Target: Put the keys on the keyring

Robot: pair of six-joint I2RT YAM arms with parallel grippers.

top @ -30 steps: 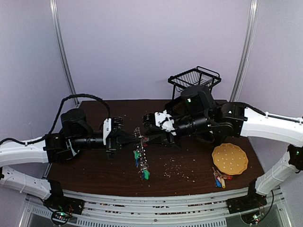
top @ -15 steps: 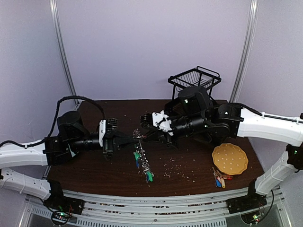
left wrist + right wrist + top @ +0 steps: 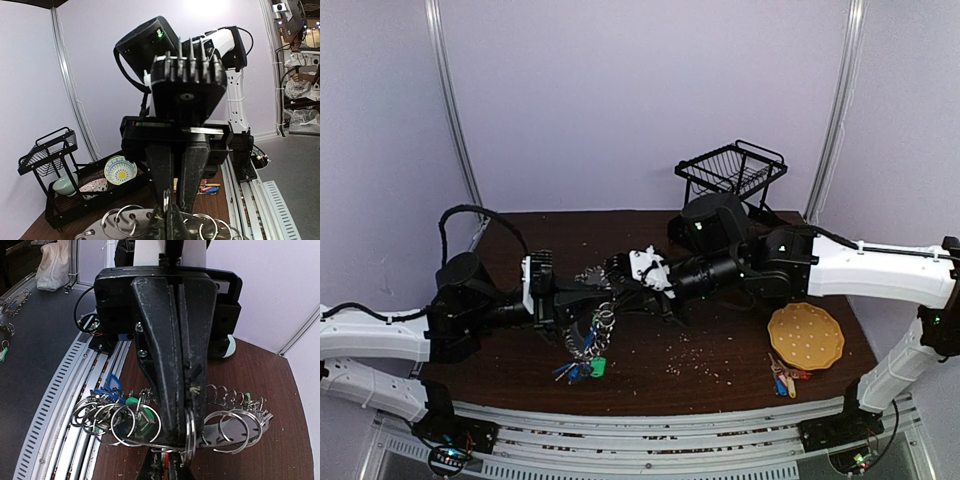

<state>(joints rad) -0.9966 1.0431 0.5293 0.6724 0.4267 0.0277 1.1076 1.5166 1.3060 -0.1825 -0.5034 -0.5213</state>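
Top external: both the left gripper point(image 3: 598, 297) and right gripper point(image 3: 616, 295) are clamped tight on the keyring point(image 3: 601, 321), keys point(image 3: 587, 368) dangling.

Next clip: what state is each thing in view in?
left claw: shut on keyring
right claw: shut on keyring
keyring: gripped between both claws
keys: hanging from keyring
loose key bunch: lying on table, untouched
yellow disc: flat on table
wire basket: upright
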